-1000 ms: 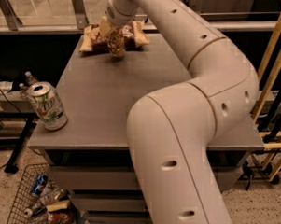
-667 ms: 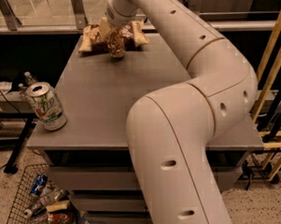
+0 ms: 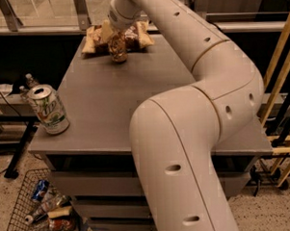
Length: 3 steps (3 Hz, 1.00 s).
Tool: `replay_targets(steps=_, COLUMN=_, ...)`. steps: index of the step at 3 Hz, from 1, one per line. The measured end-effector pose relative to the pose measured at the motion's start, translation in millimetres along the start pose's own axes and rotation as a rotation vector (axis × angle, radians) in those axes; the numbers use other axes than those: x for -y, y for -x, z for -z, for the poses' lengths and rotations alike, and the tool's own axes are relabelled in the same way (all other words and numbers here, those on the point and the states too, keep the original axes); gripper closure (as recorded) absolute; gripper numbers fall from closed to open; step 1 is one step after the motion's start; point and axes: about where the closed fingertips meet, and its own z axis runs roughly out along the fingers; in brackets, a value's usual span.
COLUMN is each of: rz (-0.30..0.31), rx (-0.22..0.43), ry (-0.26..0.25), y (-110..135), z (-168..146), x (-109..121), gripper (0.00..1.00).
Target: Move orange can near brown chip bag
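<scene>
The closest thing is the robot's big white arm (image 3: 185, 149). It rises from the bottom of the picture, bends like an elbow and reaches far across the gray table (image 3: 110, 99). It has small dark holes along its side.

Down on the floor at the left sits a wire basket (image 3: 14, 214). There are bottles and cans lying in it.

On the near left corner of the table stands a white-and-green can (image 3: 48, 109). It is upright, its silver top is open, and it is close to the table's edge. It is well apart from the other things.

The middle of the table is flat gray.

At the far end of the table is the orange can (image 3: 117, 52). It stands upright on the table top. The gripper (image 3: 116, 39) is right over it, at the top of the can - I cannot tell if the claw is squeezing the can or only around it.

Just behind the can lies the brown chip bag (image 3: 137, 37), flat and crinkly, wider than the can. The can is at the bag's front edge - touching it or nearly so, and I cannot tell which.

Behind the table there is a metal rail with glass. On the right side, yellow wooden poles (image 3: 283, 73) lean up past the table.
</scene>
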Motion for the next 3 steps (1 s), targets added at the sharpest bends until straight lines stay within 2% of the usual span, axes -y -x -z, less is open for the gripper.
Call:
replay_targets(steps=1, rz=0.001, rx=-0.005, ry=0.003, y=-1.4, z=-3.9, x=-1.6, gripper=0.14)
replay_targets(steps=2, rz=0.001, rx=-0.009, ry=0.006, y=-2.8, z=-7.5, x=-3.1, gripper=0.0)
replay_targets(steps=3, rz=0.002, rx=-0.01, ry=0.006, y=-3.1, z=-8.2, x=-3.4, gripper=0.0)
